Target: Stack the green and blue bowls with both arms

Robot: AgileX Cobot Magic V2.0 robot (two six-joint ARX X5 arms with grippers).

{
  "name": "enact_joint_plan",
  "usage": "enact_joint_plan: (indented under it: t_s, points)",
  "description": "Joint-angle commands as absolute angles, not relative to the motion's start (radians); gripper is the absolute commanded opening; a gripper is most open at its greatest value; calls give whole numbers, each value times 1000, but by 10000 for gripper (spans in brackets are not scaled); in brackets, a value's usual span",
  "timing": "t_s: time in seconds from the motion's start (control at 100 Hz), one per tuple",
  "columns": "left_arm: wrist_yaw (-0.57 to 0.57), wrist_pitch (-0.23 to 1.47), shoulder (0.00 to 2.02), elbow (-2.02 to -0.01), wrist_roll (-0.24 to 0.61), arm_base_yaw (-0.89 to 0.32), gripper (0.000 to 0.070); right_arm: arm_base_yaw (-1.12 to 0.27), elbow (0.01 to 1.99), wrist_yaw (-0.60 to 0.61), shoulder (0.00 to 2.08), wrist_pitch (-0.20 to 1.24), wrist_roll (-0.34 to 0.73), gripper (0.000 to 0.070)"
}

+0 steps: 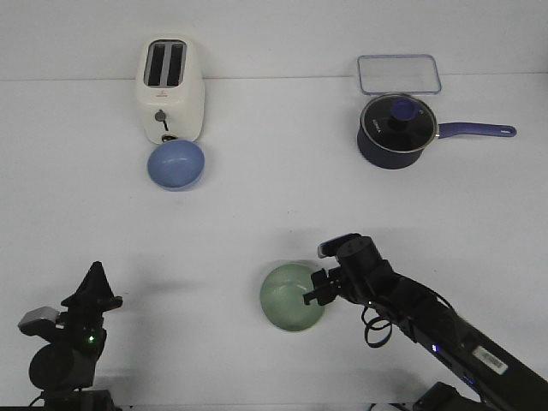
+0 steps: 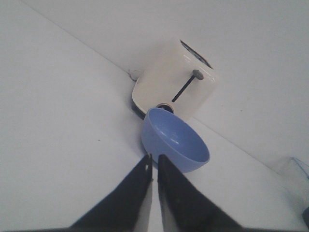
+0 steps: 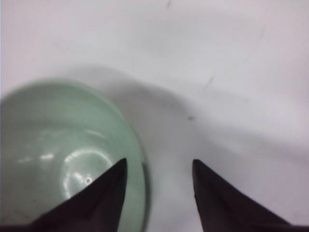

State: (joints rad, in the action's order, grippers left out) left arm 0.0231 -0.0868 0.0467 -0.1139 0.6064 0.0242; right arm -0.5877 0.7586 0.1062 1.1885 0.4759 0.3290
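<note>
White table [image 1: 257,223] held your open right gripper [image 3: 157,169] straddling the stiff, probably light green bowl [image 1: 291,296] rim, left gripper [image 2: 154,162] nearly closed, empty.

A staged lab tabletop rather than a real kitchen: a bare white table [image 1: 257,231] against a plain white wall, with a few kitchen props set apart, a cream toaster [image 1: 172,88] upper left, a dark blue saucepan [image 1: 396,130] and a clear container lid [image 1: 399,74] upper right.
</note>
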Motion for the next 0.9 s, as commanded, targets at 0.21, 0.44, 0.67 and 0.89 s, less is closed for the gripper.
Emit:
enact_joint_plan:
  t_s: [0.21, 0.44, 0.67, 0.89]
  points:
    - [-14, -60, 422, -381, 521, 26, 12, -488, 793, 104, 970, 469, 264, 294]
    - [-80, 35, 967, -743, 326, 26, 19, -422, 793, 104, 899, 495, 258, 294]
    - [-160, 40, 1389, -1013, 289, 26, 566, -415, 793, 104, 898, 527, 237, 293]
    - [-194, 106, 1700, -1234, 292, 26, 575, -415, 793, 104, 898, 525, 237, 293]
